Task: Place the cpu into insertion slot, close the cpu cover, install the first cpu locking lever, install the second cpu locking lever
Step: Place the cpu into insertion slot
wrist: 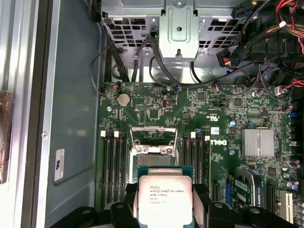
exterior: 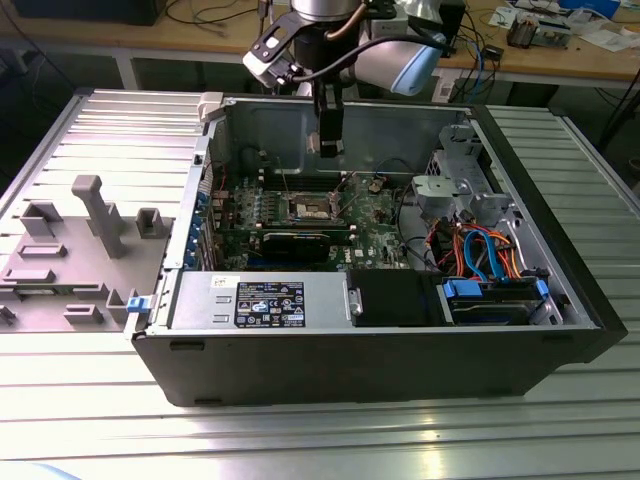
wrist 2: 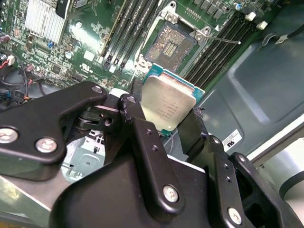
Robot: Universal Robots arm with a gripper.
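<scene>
My gripper (exterior: 326,146) hangs inside the open computer case, above the green motherboard. It is shut on the cpu (wrist 2: 167,105), a flat square chip with a silver top and a green edge, pinched by its sides between the two black fingers (wrist 2: 135,118). The cpu (wrist: 164,198) hovers just short of the insertion slot (wrist: 152,160), clear of it. The slot's brownish pin field (wrist 2: 170,45) lies bare inside its silver rim. The cpu cover (wrist: 154,129), a thin silver frame, stands raised at the slot's far side. A thin wire lever (wrist 2: 224,41) sticks out beside the slot.
Black memory slots (wrist: 113,161) flank the socket on both sides. A finned heat sink (wrist: 258,142) and cable bundles (exterior: 480,250) sit nearby. The case wall (exterior: 300,125) rises behind the gripper. A black drive box (exterior: 395,298) lies at the case front. A grey fixture (exterior: 90,215) stands outside.
</scene>
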